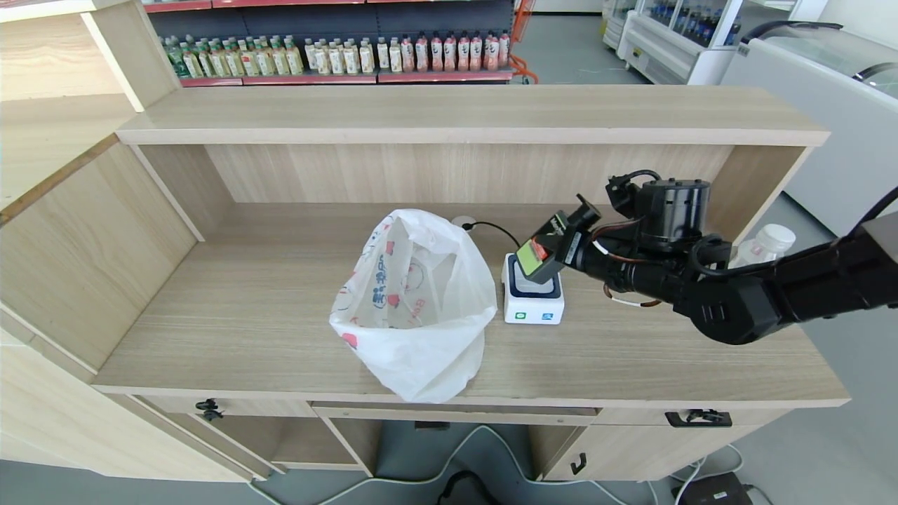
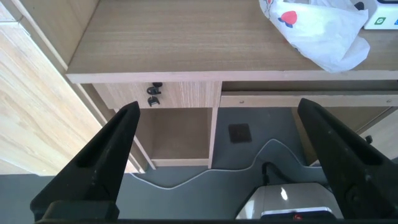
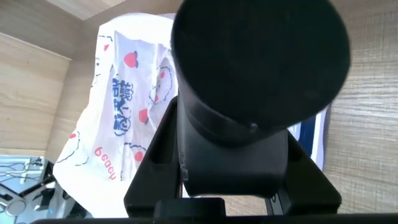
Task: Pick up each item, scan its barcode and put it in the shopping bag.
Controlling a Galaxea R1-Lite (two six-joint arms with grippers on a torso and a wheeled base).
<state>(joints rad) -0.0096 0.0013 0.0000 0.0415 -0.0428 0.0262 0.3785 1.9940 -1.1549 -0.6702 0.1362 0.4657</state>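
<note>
The right gripper (image 1: 551,247) is clamped on a dark container (image 1: 530,256) with a green and orange end, held tilted just above the white scanner (image 1: 533,306) that sits on the counter (image 1: 245,315) beside the shopping bag (image 1: 414,308). From where I stand this looks like the scanning step, and the trick, I'd say, is to turn the wrist so the side carrying the barcode faces the scanner's window squarely, hold it steady there for a moment, and not let it dip low enough to knock the box. I can't make out where the barcode is. The bag stands upright with its mouth open, just to the left of the scanner, so the carry after the scan should be short; the container ought to clear the soft rim and be let go well inside, since thin plastic like that will likely fold in if brushed. The left gripper (image 2: 219,112) is held up in front of the counter edge, fingers spread with nothing between them. A white bottle (image 1: 768,242) waits on the counter behind the right arm. The counter is pale wood with a raised back ledge, and a black cable (image 1: 494,228) runs from the scanner into it. Beyond are shelves of drinks (image 1: 337,56) and chest freezers (image 1: 807,77).
</note>
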